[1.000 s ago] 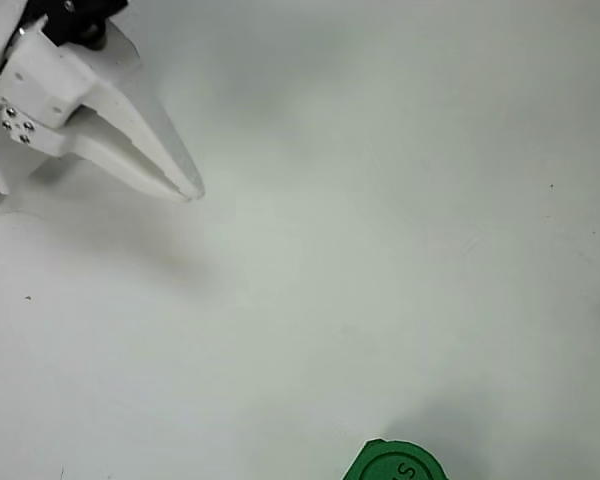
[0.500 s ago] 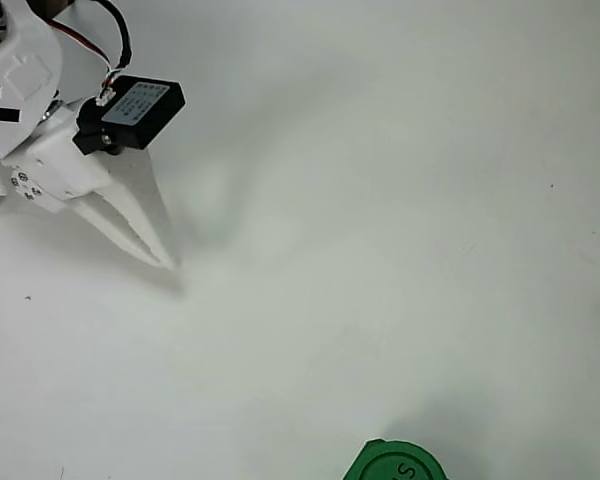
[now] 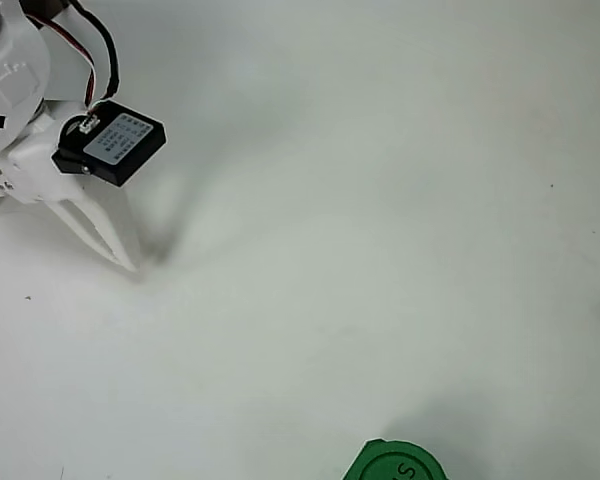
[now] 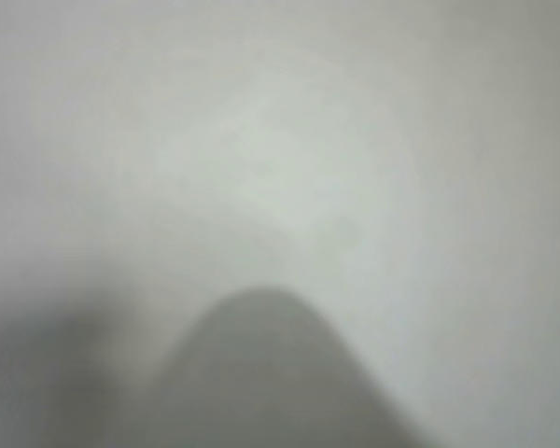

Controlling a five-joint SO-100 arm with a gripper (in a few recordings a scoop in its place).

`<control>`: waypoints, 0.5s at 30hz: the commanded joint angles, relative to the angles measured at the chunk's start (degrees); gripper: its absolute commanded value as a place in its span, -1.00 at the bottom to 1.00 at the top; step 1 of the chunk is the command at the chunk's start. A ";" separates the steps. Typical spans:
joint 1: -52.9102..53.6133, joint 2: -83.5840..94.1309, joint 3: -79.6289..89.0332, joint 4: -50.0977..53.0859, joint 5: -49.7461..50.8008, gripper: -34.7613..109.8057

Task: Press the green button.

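Overhead view: fingers together at upper left, green button well apart.

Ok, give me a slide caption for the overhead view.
White end effector at upper left, far from the green button at the bottom edge of the white table.
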 commanded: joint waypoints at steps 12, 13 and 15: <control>0.62 0.79 -0.26 1.49 -1.14 -0.52; 0.62 0.79 -0.26 1.49 -1.14 -0.52; 0.62 0.79 -0.26 1.49 -1.14 -0.52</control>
